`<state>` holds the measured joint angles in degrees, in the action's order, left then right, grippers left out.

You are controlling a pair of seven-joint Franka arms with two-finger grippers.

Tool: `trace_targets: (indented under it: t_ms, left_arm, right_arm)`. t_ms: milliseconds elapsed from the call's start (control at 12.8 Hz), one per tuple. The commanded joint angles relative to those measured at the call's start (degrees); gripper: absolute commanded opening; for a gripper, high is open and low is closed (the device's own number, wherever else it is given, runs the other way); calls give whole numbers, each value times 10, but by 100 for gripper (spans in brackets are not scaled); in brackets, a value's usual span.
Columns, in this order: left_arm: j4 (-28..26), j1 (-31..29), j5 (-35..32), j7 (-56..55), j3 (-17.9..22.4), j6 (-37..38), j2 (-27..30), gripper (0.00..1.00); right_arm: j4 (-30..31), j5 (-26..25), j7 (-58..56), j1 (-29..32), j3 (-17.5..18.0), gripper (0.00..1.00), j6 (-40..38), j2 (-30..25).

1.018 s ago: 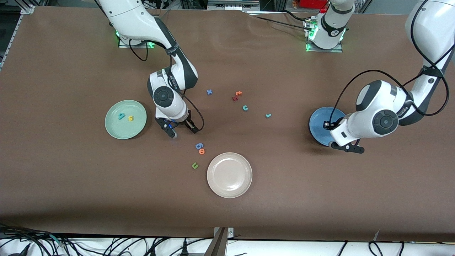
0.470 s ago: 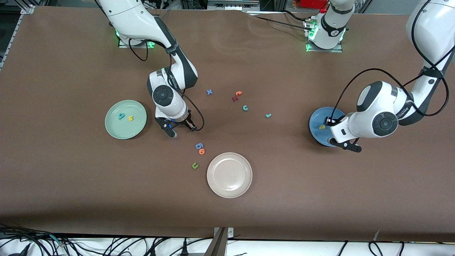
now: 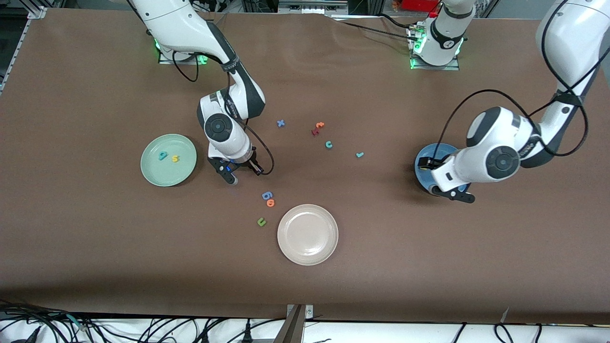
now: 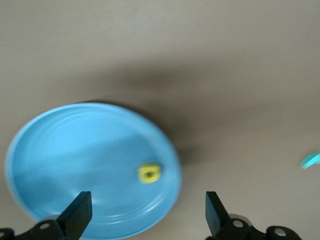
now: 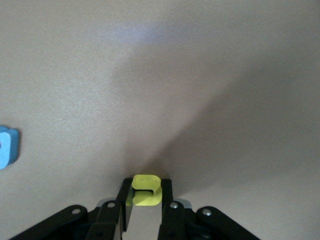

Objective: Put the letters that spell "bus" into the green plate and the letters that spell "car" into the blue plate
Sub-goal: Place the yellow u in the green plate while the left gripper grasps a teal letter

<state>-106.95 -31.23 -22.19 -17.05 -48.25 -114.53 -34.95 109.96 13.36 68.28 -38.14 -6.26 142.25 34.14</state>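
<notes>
Two fingers of the right gripper [image 5: 145, 205], wide apart a second before, had clamped the yellow "u" [image 5: 146, 190] between the green plate [image 3: 151, 174] and the blue "g" [image 3: 267, 195]; its orientation was unclear. The left gripper [image 4: 145, 215] had sprung open over the blue plate [image 4: 45, 150], leaving the yellow "a" [image 4: 149, 173] lying in it.

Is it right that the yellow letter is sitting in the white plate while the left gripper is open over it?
Not quite. The left wrist view shows the yellow letter in the blue plate, not the white one. The left gripper is open over it.
</notes>
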Motion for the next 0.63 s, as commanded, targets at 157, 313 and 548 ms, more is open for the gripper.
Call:
trace_targets:
  t_ms: [157,313,548]
  left_arm:
    - [-41,64,12,-162,-8,-95,2,100]
    - [-70,92,2,-249,-8,-167,3,100]
    - [-89,124,-1,-318,-8,-206,4,100]
  right_arm:
    - [-6,-5,-139,-4,-84,0,-184,-69]
    - [0,-5,-233,-4,-134,0,-254,-94]
    - [39,-5,-355,-4,-194,0,-283,-121]
